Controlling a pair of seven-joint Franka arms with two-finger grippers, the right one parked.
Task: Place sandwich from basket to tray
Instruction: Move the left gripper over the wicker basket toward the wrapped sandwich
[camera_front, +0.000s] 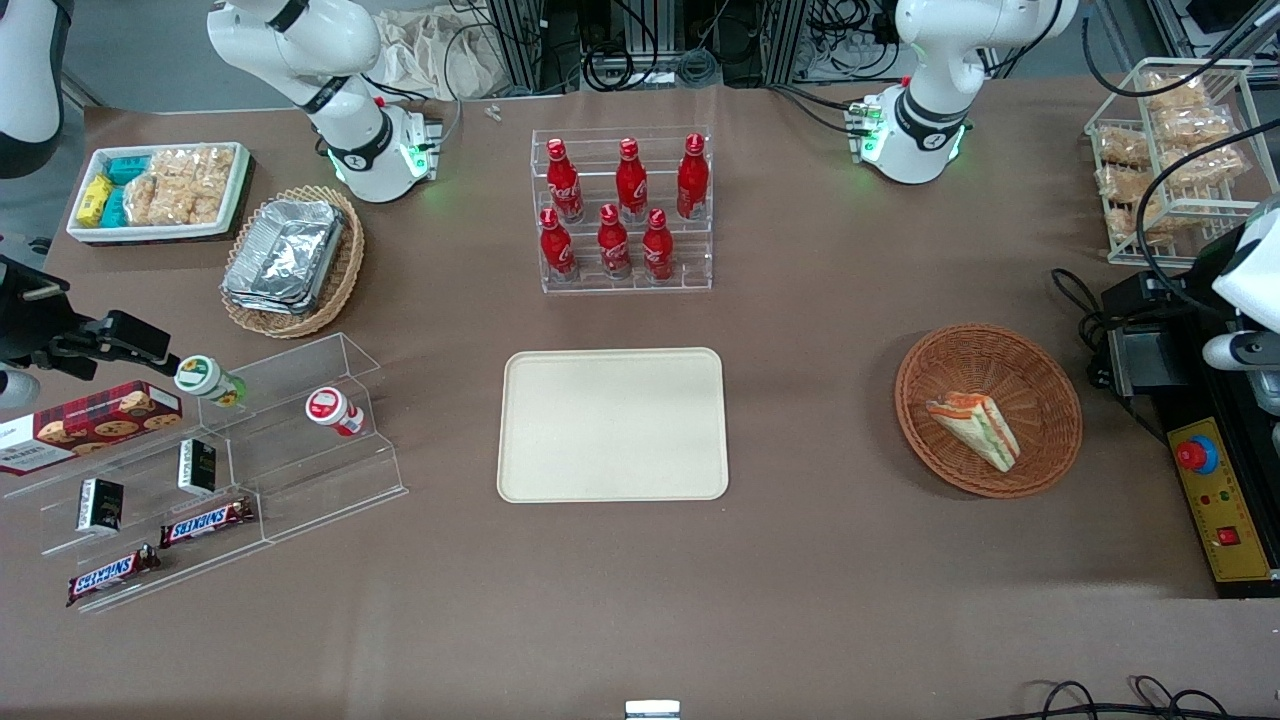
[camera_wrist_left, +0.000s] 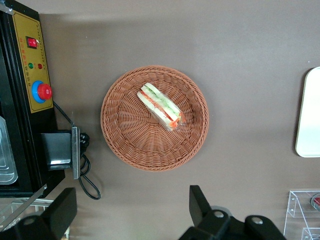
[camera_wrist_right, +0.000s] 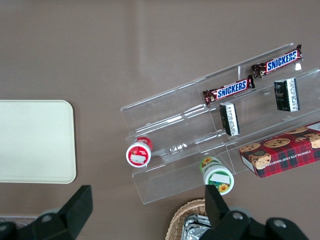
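The sandwich (camera_front: 975, 429) lies in the round reddish-brown basket (camera_front: 1040, 380), a wrapped wedge with its orange and green layers showing, tilted against the woven bottom; the basket sits on the brown table (camera_front: 800, 560) toward the working arm's end, well apart from the cream tray (camera_front: 612, 424) at the middle of the table — the tray carries nothing.

From the wrist camera the basket (camera_wrist_left: 125, 140) is seen from straight above, the sandwich (camera_wrist_left: 161, 106) resting off-centre inside it; the gripper (camera_wrist_left: 130, 210) hangs high over the table just beside the basket's rim, its two dark fingers (camera_wrist_left: 199, 202) spread wide with nothing between them — released, touching neither basket nor sandwich.

Beside the basket, at the table's edge, stands a black control box (camera_front: 1215, 500) with a yellow panel and a red button (camera_front: 1196, 455); an edge of the tray (camera_wrist_left: 310, 115) shows too in the wrist view.

Farther from the front camera than the tray stands a clear rack of red bottles (camera_front: 622, 205); toward the parked arm's end lie a tan oval basket with foil trays (camera_front: 290, 260), a white bin of snack packets (camera_front: 160, 190), and a clear stepped shelf (camera_front: 300, 440) with chocolate bars (camera_front: 205, 521) and a cookie box (camera_front: 90, 425).
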